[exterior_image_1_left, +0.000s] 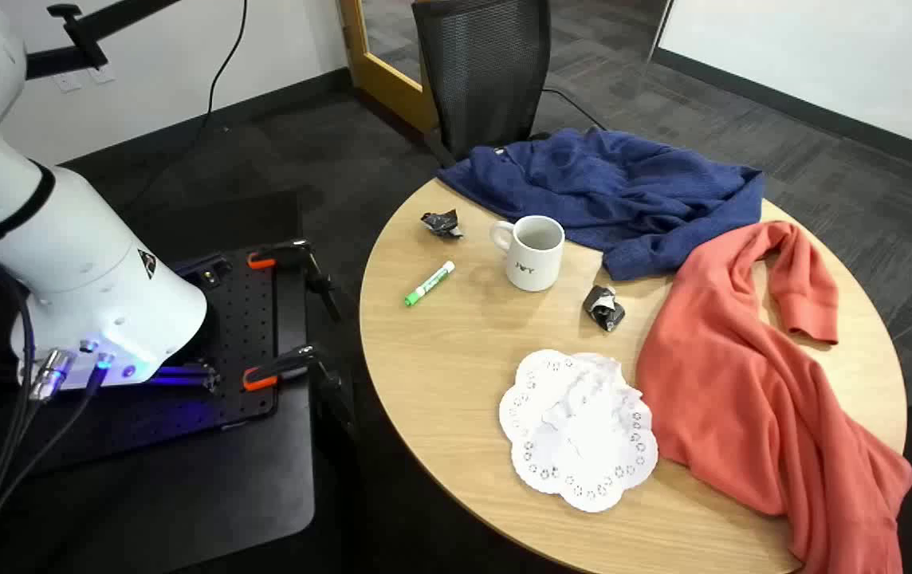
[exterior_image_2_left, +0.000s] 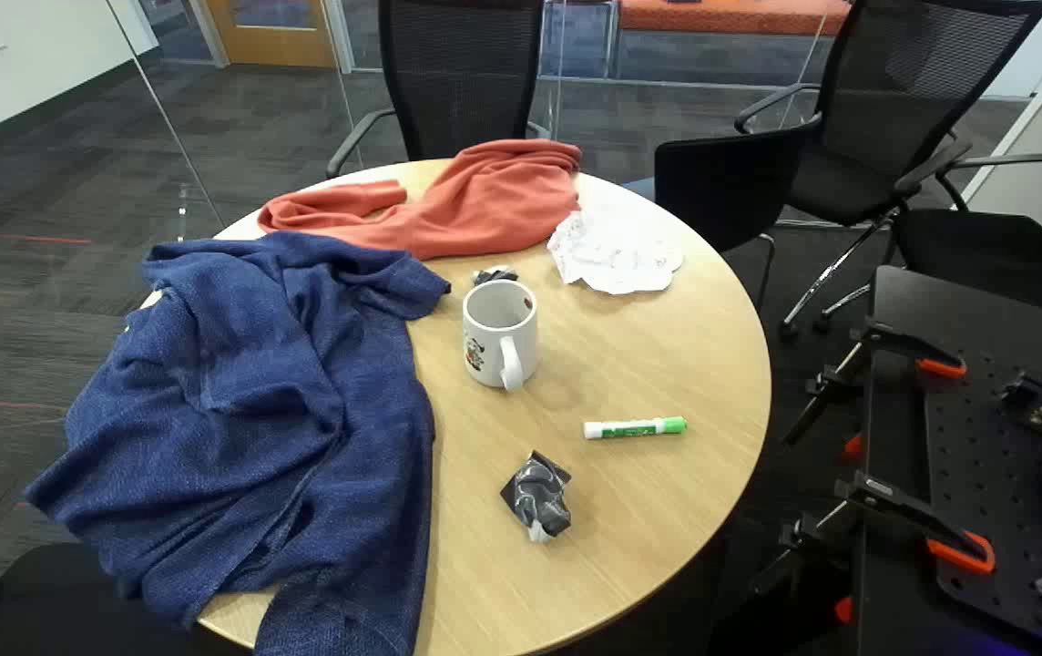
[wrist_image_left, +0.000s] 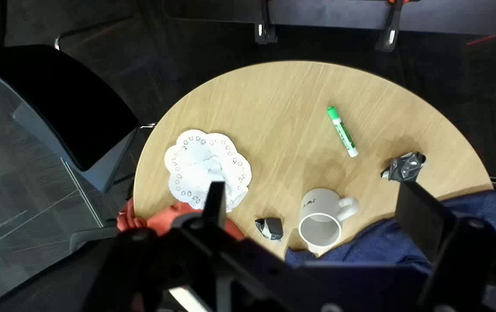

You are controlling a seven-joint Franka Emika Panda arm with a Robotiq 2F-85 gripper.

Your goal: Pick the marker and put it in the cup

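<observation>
One marker (wrist_image_left: 342, 131) is lying near the table's (wrist_image_left: 274, 108) robot-side edge | gripper (wrist_image_left: 312, 187) is gaping wide, empty | I'm fearing a crooked pinch rolling it off

Marker (exterior_image_1_left: 430, 284): thin, white barrel with green printed label; bright green at one end, white at the other. Lies flat on its side on the wooden table (exterior_image_1_left: 424, 383), near the cup (exterior_image_1_left: 534, 253) but apart from it, white end being the nearer one.

Cup: white, short and cylindrical, single side handle. Stands upright on the same table, mouth up. Dark lettering on its wall; small printed picture on another part of the wall.
</observation>
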